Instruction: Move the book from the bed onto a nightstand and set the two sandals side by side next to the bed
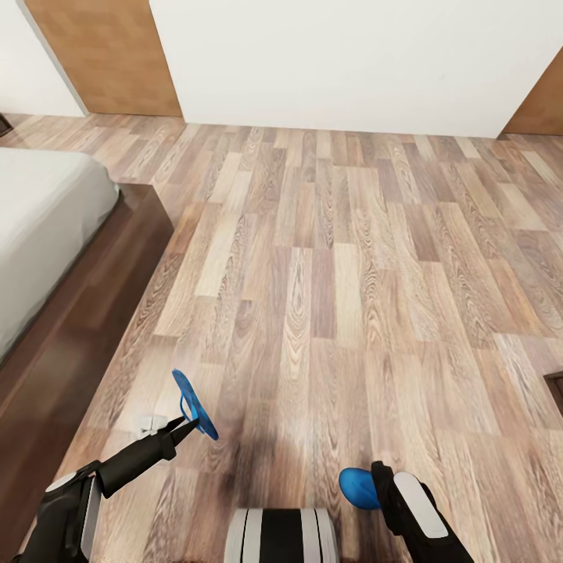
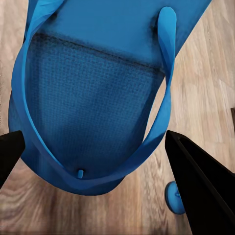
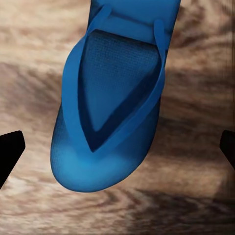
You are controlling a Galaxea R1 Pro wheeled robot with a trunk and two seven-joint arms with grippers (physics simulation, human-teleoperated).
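- At lower left of the head view, the left gripper (image 1: 184, 426) carries one blue sandal (image 1: 193, 405) clear of the plank floor (image 1: 328, 258); the sandal stands on edge, its sole near vertical, probably because the fingers pinch it by a strap or edge.
- In the left wrist view that same sandal (image 2: 93, 98) hangs close before the camera, strap side showing, with the left gripper's dark fingers (image 2: 198, 181) well apart on either side. The actual contact point is out of frame, so I cannot tell how far the jaws are closed or what exactly they grip.
- At lower centre-right of the head view, the second sandal (image 1: 360, 488) sits just at the tip of the right arm (image 1: 414, 512), off the floor by the look of it.
- The right wrist view shows what the head view hides: this sandal (image 3: 112, 107) is strap side up, toe toward the camera, with only the finger (image 3: 10, 152) tips at both frame edges. Grip width cannot be judged here either.
- The left wrist view also catches a small part of the other sandal lower in frame, confirming the two are apart.
- The bed (image 1: 47, 227) occupies the left edge of the head view; my judgement is that both sandals are carried for placement beside it. The book is not in frame.
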